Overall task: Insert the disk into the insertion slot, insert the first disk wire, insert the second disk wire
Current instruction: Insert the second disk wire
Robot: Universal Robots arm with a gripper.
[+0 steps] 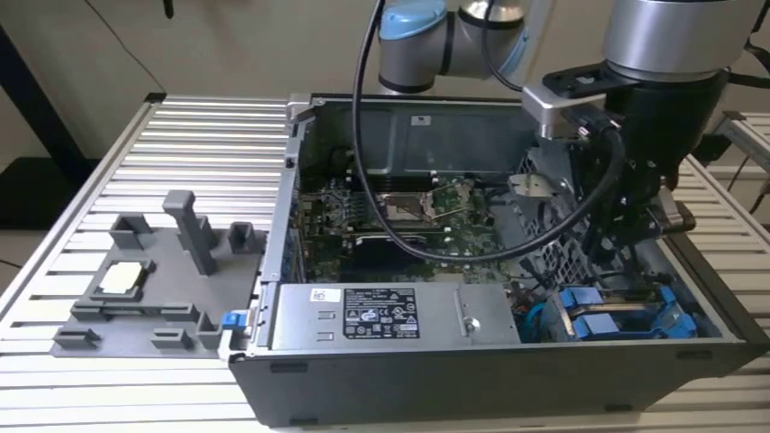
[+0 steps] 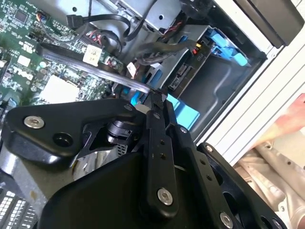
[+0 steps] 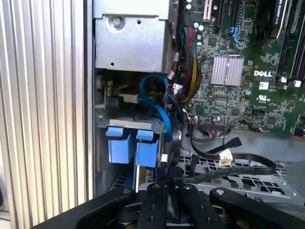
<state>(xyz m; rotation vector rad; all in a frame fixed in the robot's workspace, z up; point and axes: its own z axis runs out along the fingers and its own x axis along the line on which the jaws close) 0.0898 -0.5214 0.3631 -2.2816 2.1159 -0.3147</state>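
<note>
Disk (image 1: 614, 317) seated in insertion slot (image 1: 710, 311), just below gripper (image 1: 636, 236) jaws

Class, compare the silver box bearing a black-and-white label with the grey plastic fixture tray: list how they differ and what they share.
The silver metal box sits inside the open computer case; the grey plastic fixture tray lies outside it, on the ribbed table. The box is a plain block with a label; the tray carries upright posts. Both are greyish.
</note>
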